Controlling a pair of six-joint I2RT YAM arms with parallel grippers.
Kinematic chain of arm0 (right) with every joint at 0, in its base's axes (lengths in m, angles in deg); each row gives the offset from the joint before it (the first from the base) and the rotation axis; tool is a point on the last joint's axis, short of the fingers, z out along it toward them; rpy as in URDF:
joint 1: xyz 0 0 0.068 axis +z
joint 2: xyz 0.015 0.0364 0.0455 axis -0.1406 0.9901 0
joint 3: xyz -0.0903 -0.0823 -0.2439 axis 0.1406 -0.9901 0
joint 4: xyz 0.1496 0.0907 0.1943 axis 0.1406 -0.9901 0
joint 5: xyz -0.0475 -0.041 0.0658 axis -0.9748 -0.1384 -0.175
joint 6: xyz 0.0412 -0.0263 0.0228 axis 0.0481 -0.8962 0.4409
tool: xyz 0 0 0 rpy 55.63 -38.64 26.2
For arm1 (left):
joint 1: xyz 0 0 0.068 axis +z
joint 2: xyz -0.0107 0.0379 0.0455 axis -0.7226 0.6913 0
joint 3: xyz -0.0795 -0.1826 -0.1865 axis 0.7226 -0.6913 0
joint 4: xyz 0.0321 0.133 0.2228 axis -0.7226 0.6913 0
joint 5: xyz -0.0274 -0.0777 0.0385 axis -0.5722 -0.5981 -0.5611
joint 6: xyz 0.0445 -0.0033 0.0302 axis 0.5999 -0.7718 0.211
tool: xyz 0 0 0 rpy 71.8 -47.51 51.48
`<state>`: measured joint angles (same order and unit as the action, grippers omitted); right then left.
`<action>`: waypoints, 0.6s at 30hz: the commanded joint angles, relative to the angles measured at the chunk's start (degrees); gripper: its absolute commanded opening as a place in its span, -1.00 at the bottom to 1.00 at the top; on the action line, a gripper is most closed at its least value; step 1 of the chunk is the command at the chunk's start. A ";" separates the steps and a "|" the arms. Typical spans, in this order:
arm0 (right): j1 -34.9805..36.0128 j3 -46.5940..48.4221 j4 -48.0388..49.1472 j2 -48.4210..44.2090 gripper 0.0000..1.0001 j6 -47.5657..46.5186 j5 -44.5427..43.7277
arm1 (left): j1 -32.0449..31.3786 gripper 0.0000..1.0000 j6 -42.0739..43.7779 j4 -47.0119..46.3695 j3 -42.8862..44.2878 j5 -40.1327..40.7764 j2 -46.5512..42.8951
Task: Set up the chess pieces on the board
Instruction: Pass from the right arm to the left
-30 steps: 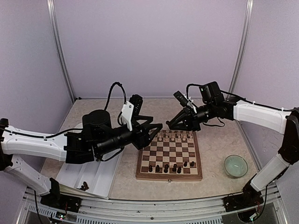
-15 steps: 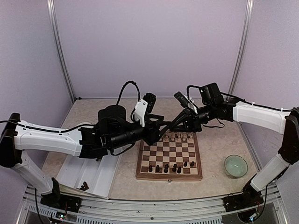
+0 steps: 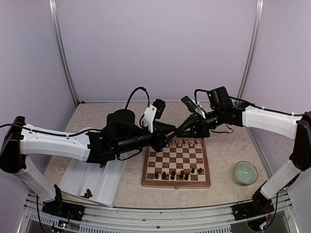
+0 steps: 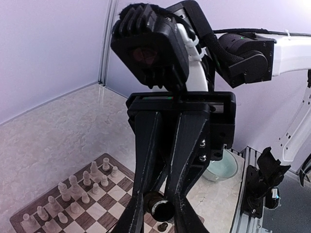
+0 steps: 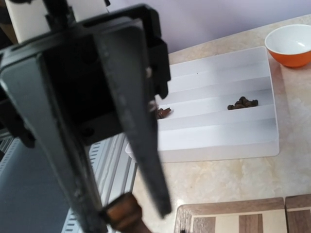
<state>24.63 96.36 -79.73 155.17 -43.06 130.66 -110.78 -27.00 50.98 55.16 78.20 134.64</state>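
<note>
Left end effector (image 3: 164,141), right end effector (image 3: 181,130) tip to tip over far edge of square wooden checkered board (image 3: 177,164). Right pinched near-closed on one tiny dark brown chess piece (image 4: 160,209); left still closing on it. Risk: mistimed release, piece drops among cream-white figures (image 4: 63,191).

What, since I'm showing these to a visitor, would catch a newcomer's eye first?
The left gripper and right gripper meet tip to tip above the far edge of the board, with a dark chess piece pinched where they meet. On it, cream pieces crowd the far rows, while only a handful of dark ones stand on the near rows.
</note>
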 commanded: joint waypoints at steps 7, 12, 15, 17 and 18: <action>-0.28 0.71 -6.23 -1.68 -0.20 -8.23 -2.82 | 1.88 -0.73 -0.50 2.60 0.80 -1.23 -1.53; -2.73 -2.41 -10.66 -5.04 0.15 -17.56 -8.12 | 1.54 -0.73 -2.98 11.49 -1.57 2.72 -7.14; -4.73 -7.04 -7.59 -7.05 0.17 -18.72 -12.29 | -0.18 -0.73 -5.80 17.54 -4.44 6.41 -10.24; -5.08 -8.94 -6.05 -7.88 0.18 -20.49 -17.67 | -2.05 -0.73 -8.05 21.18 -6.70 9.44 -11.63; -5.29 -9.54 -5.44 -8.13 0.18 -21.08 -20.19 | -3.09 -0.73 -9.59 22.77 -7.98 11.17 -12.10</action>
<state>20.56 89.89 -86.70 148.92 -59.03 120.71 -110.76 -31.43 64.22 51.18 82.70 125.15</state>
